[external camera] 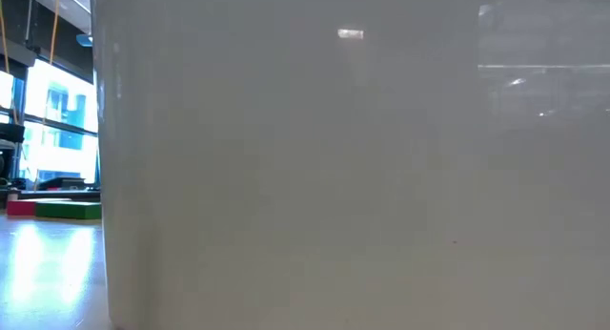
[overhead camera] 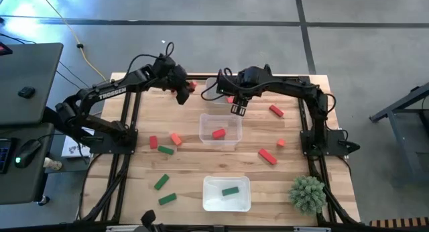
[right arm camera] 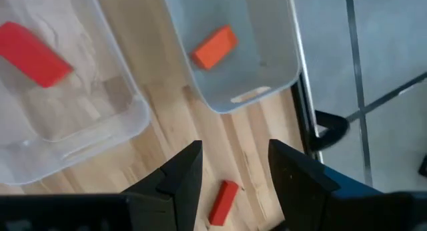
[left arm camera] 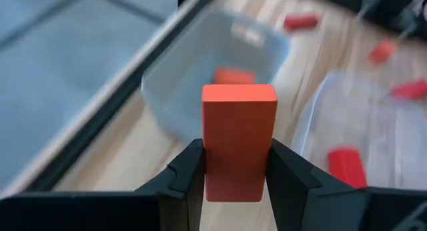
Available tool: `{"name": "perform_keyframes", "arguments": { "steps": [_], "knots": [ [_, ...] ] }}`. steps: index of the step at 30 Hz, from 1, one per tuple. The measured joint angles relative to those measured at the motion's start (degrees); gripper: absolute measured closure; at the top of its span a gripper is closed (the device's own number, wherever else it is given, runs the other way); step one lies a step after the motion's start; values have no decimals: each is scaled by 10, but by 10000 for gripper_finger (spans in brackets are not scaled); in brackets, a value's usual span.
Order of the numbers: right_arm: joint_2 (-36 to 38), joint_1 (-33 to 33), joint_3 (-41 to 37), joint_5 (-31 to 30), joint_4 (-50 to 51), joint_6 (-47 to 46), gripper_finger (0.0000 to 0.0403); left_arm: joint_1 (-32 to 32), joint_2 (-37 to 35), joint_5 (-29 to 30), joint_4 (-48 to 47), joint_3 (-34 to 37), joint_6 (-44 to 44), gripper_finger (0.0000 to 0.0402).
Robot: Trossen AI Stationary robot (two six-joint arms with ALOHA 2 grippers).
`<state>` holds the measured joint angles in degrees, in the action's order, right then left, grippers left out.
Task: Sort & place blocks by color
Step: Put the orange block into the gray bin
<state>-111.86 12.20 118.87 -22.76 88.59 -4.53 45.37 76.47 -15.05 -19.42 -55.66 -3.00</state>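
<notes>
Holding an orange block [left arm camera: 239, 141] in my left gripper [left arm camera: 230, 177], jaws clamped on its flat sides in the air beside the far tray [left arm camera: 267, 47]; it looks light, rigid, smooth, while the right gripper [right arm camera: 233, 171] hovers, jaws apart.

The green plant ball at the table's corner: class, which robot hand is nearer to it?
Right. The right hand hangs mid-table beyond the plant ball; the left hand, gripping an orange block, is farther across the table.

Even daylight; left wrist background motion-blurred.
</notes>
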Motion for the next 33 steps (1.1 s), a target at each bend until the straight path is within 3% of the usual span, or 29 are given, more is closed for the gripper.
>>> {"name": "perform_keyframes", "arguments": {
  "steps": [11, 20, 28, 33],
  "knots": [
    [15, 37, 0, 13, 15, 12, 242, -8, 0, -1, 169, -2, 29, 295],
    [69, 70, 0, 4, 15, 0, 242, -4, 54, 1, 155, -88, 29, 292],
    [100, 80, 0, 19, 12, -134, 242, -4, 168, 2, 122, -165, 35, 291],
    [100, 66, -1, 27, 14, -143, 242, -4, 241, 2, 70, -199, 58, 291]
  ]
}}
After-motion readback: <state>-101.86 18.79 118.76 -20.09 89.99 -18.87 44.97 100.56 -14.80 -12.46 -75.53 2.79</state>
